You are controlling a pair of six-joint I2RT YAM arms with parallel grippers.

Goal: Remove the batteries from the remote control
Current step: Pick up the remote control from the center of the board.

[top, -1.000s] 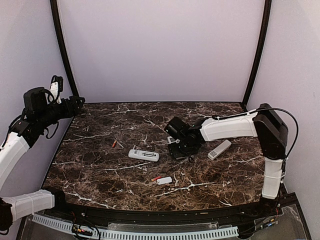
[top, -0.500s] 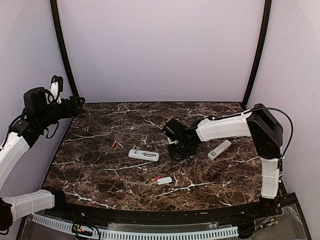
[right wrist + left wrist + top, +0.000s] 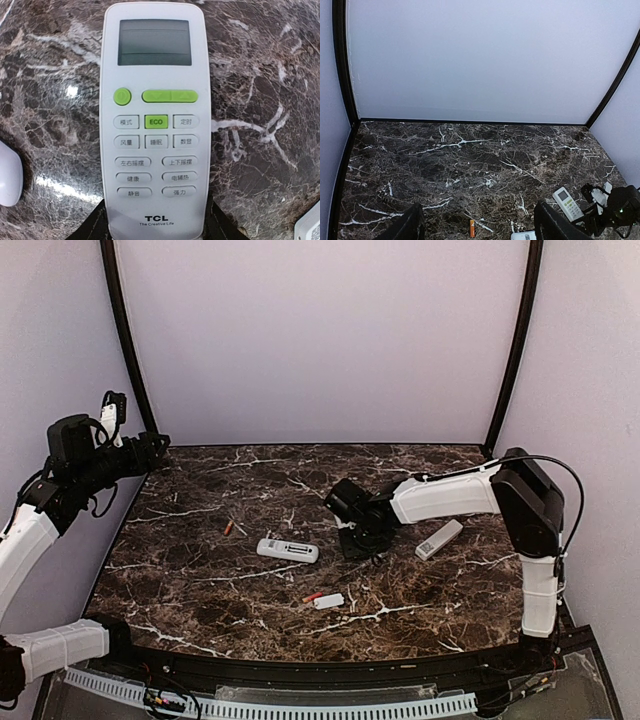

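While left claw (image 3: 480,226) gapes, right claw (image 3: 156,222) flanks glossy rectangular remote (image 3: 155,115); grip unclear.

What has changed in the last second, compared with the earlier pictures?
The right arm's elbow swung slightly left, and the right gripper sank slightly, low over the TCL remote it straddles. Whether it grips yet cannot be told. The left gripper, the other remotes and the batteries stayed put.

The white remote (image 3: 152,120) reads "ECO" on a green button (image 3: 156,122) below its screen (image 3: 154,42), "TCL The Creative Life" lower down, and Chinese characters on the other buttons.
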